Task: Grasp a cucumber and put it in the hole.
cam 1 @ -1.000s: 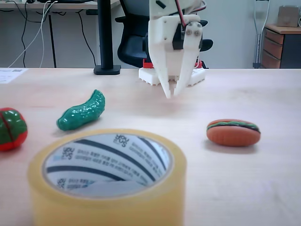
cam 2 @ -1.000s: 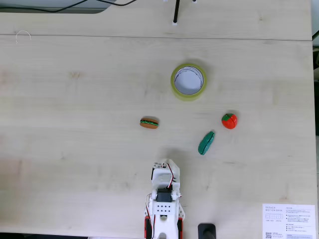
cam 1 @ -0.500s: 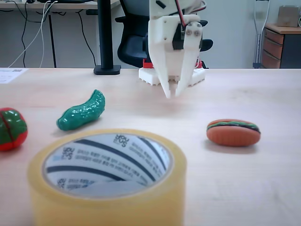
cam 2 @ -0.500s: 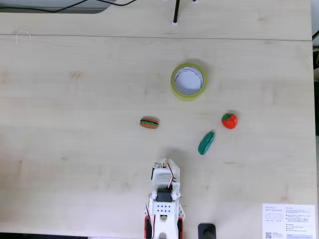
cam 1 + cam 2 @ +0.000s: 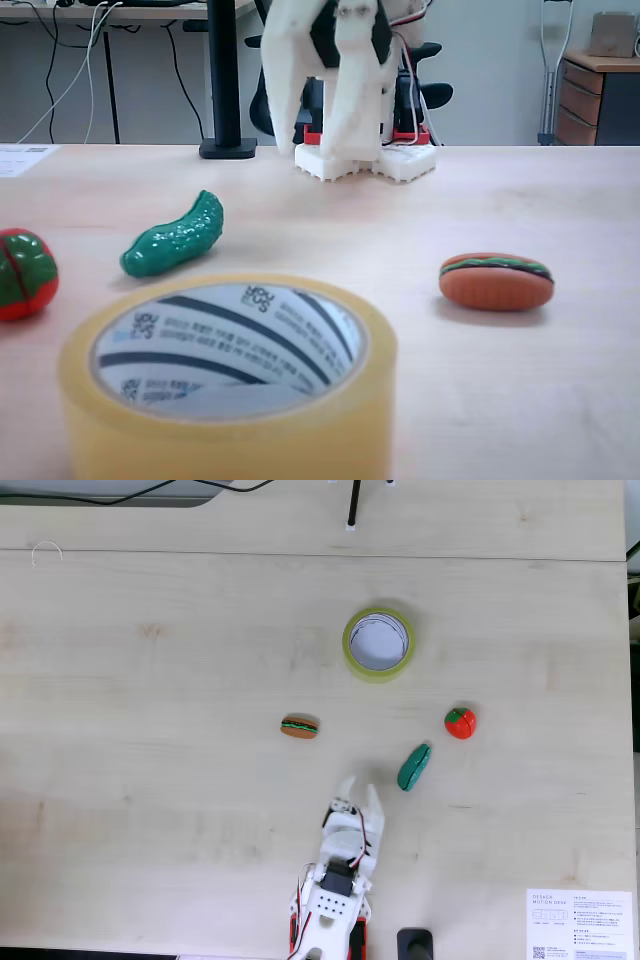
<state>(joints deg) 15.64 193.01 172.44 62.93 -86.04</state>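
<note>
The teal-green cucumber [image 5: 175, 238] lies flat on the wooden table, left of centre in a fixed view from the table's level. From above, the cucumber [image 5: 413, 767] sits just right of my gripper [image 5: 358, 784], a short gap away. My white gripper [image 5: 316, 150] hangs open above the table behind the cucumber, with nothing between its fingers. The yellowish tape roll [image 5: 230, 440] stands nearest the low camera, and its hole [image 5: 230, 340] shows a white wall with dark stripes. From above, the tape roll [image 5: 350, 655] lies beyond the cucumber, its hole [image 5: 392, 628] facing up.
A red-and-green round toy [image 5: 22, 272] [image 5: 460, 722] lies close to the cucumber. A toy burger [image 5: 496, 281] [image 5: 299, 726] rests on the other side of my gripper. A black pole base [image 5: 228, 148] and a printed sheet [image 5: 580, 925] sit near the arm's base.
My gripper went from nearly shut to open. It rose and swung toward the cucumber, rightward in the view from above. The toys and the tape roll stayed put.
</note>
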